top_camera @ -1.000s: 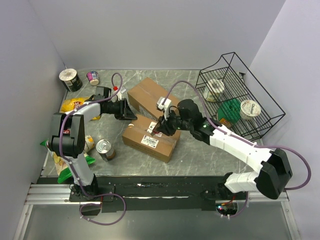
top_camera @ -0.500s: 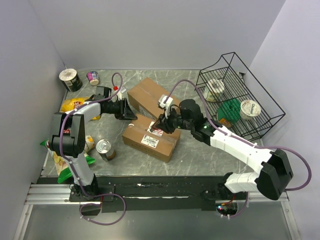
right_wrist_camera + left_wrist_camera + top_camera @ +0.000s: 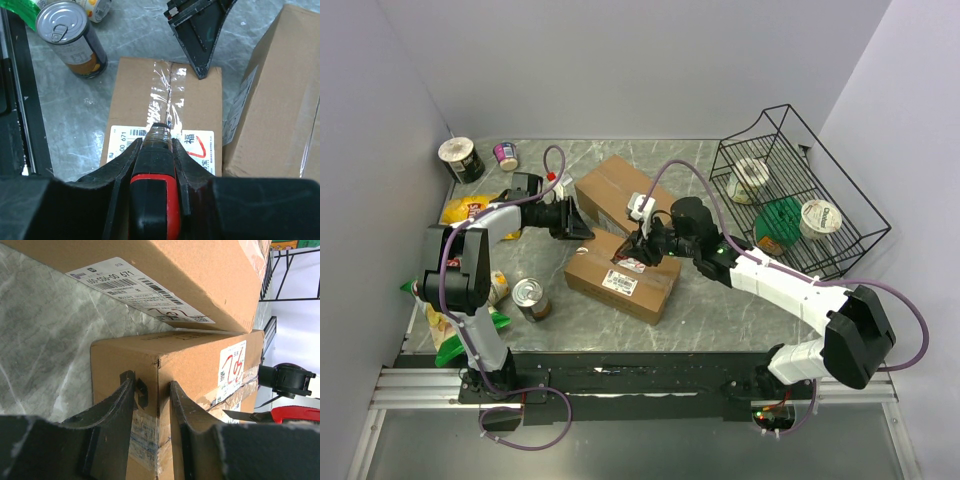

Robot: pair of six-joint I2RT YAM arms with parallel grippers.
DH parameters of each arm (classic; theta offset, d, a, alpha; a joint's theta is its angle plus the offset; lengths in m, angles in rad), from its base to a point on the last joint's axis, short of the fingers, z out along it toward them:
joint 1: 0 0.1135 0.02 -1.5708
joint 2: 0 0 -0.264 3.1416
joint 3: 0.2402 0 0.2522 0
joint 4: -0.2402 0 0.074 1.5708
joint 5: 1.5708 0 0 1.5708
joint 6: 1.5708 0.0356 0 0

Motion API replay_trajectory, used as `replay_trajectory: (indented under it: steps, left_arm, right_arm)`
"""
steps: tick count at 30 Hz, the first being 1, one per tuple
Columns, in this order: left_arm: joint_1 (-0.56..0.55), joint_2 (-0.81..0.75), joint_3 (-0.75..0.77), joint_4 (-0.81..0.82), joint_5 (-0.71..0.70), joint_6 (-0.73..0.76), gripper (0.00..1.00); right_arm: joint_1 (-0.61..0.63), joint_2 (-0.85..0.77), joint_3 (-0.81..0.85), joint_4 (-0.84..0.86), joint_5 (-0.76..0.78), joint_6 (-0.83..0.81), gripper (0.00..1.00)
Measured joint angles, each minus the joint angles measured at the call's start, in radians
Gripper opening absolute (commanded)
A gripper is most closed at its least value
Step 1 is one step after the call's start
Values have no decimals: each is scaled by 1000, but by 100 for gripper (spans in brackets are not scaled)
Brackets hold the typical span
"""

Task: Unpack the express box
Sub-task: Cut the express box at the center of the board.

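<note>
Right gripper [image 3: 647, 243], mid-frame in my overhead view, sits over the brown cardboard express box [image 3: 595, 272]; the left gripper [image 3: 582, 230] meets its upper-left end. Left wrist view: the fingers [image 3: 112, 410] stand apart astride the box's edge, and I cannot tell whether they pinch it. Right wrist view: the jaws clamp a red and black utility knife [image 3: 152, 190], its blade tip on the clear tape seam [image 3: 162, 95].

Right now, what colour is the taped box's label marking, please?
Red on white label; see right wrist view.
</note>
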Motion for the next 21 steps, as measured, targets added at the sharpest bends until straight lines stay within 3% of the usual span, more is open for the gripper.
replay_trajectory:
  steps: [21]
  left_arm:
    - [0,12,10,-3,10,0,31]
  right_arm:
    - [0,0,-2,11,4,-66,0]
